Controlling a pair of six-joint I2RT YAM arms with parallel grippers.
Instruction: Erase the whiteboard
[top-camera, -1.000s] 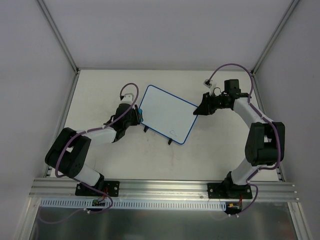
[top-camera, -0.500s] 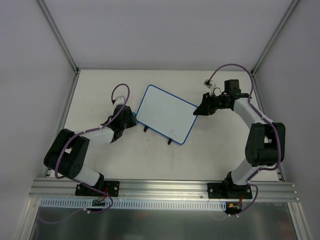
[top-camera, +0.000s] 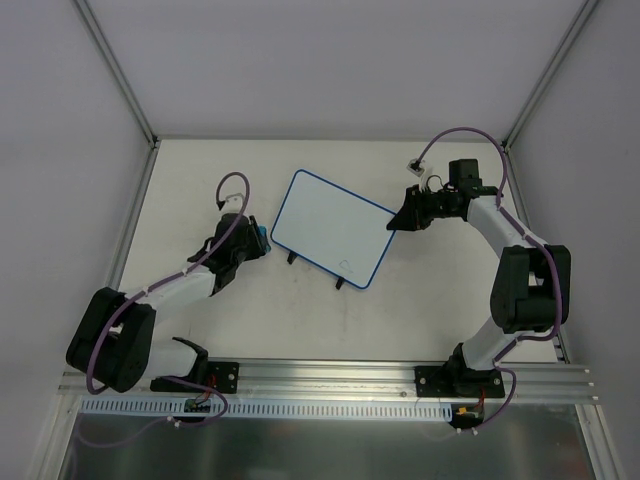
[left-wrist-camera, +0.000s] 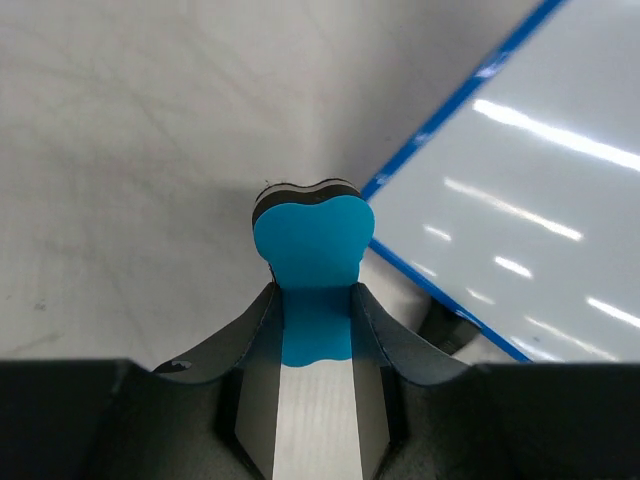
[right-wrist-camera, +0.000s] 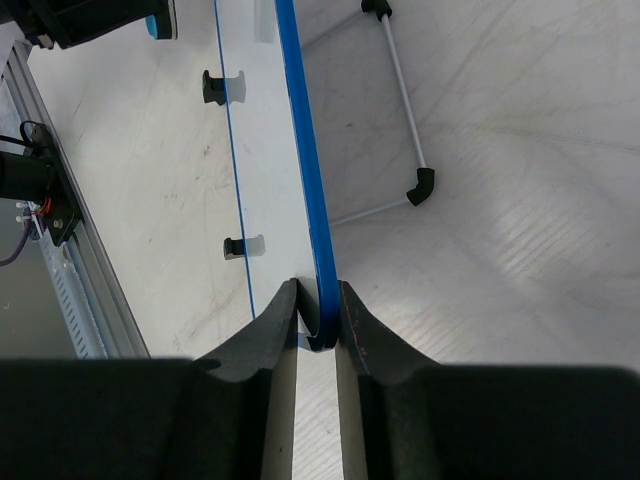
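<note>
The whiteboard (top-camera: 332, 228), white with a thin blue rim and two black feet, stands tilted at the table's middle. A faint mark shows near its lower right corner. My right gripper (top-camera: 396, 222) is shut on the board's right corner; in the right wrist view the blue rim (right-wrist-camera: 305, 180) sits between the closed fingers (right-wrist-camera: 320, 335). My left gripper (top-camera: 256, 242) is shut on the blue bone-shaped eraser (left-wrist-camera: 313, 240), held just left of the board's left edge (left-wrist-camera: 450, 110), apart from it. The eraser also shows in the top view (top-camera: 261, 240).
A small white and black connector (top-camera: 415, 163) sits on the right gripper's own wrist mount. The board's wire stand (right-wrist-camera: 405, 110) shows under it. Grey walls enclose the table on three sides, and a metal rail (top-camera: 330, 375) runs along the near edge.
My left gripper has drawn back to the left with the eraser, off the board's left edge. The right gripper and the board have not moved.
</note>
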